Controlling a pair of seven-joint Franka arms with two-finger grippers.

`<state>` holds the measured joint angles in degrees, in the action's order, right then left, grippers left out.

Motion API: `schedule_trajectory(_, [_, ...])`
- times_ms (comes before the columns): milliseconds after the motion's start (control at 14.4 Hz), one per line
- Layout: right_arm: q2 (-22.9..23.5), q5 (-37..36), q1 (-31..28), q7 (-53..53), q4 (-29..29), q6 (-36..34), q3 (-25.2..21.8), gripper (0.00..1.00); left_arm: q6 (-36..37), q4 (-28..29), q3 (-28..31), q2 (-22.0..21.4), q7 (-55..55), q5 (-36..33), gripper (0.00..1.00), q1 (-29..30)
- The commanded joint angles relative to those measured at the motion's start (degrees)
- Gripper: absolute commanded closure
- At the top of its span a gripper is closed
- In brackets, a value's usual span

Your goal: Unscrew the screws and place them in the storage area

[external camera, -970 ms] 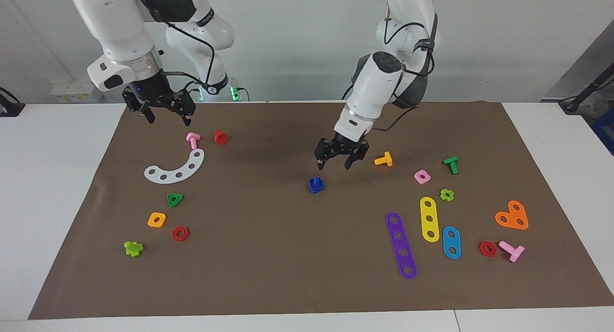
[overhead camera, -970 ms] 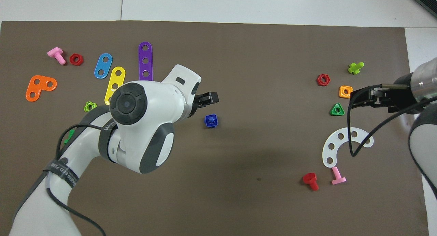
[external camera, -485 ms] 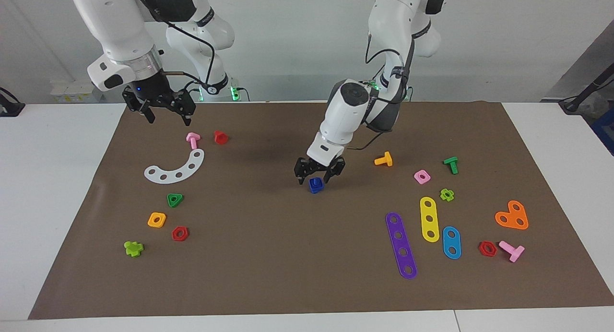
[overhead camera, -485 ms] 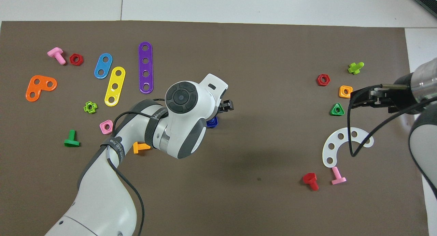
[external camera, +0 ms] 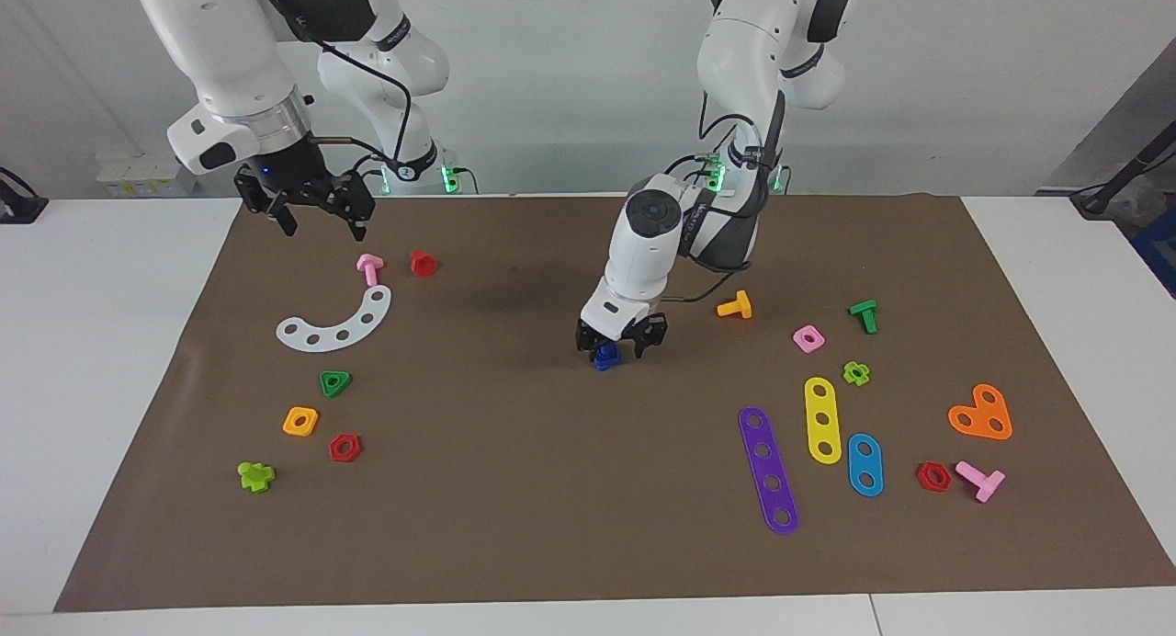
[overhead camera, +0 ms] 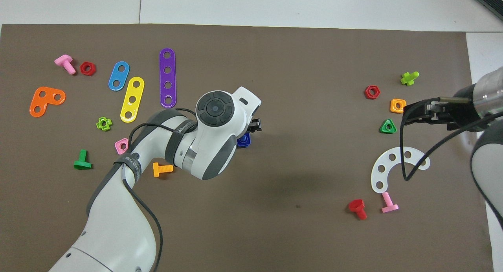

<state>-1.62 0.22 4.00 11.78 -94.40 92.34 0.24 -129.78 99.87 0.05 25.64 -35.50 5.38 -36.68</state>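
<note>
Left gripper (external camera: 620, 342) is right down on the blue screw (external camera: 604, 357) in the middle of the brown mat (external camera: 514, 489), fingers either side of it, though whether they have clamped it or stand a touch apart I cannot tell. Bare mat lies all around that spot, the orange bolt (external camera: 735, 306) the nearest piece, toward the left arm's end. Right gripper (external camera: 306, 209) waits with fingers apart high over the right part of the mat, above the storage area, where the white arc strip (external camera: 335, 324) and green nut (external camera: 335, 382) lie.
</note>
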Motion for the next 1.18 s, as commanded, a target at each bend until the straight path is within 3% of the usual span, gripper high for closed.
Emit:
schedule_trajectory(0, [-1.5, 1.5, -1.0, -1.7, -1.5, -0.1, 0.4, 0.00, -0.3, 0.7, 0.6, -0.1, -0.2, -1.4, 0.24, -1.0])
schedule_trajectory(416, [-1.5, 1.5, -1.0, -1.7, -1.4, -0.1, 0.4, 0.00, -2.5, 1.9, 0.6, -0.1, -0.2, -1.4, 0.28, -1.7])
schedule_trajectory(624, [-1.5, 1.5, -1.0, -1.8, -1.5, -0.1, 0.4, 0.00, -2.5, 1.9, 0.6, 0.2, -0.2, -1.4, 0.38, -1.8])
schedule_trajectory(970, [-1.5, 1.5, -1.0, -1.7, -1.4, -0.1, 0.4, 0.00, -4.4, 3.7, 0.7, 0.1, -0.2, -1.4, 0.39, -2.7])
schedule_trajectory(1109, [-1.5, 1.5, -1.0, -1.8, -1.5, -0.1, 0.4, 0.00, -4.4, 3.7, 0.7, 0.0, -0.2, -1.4, 0.47, -2.9])
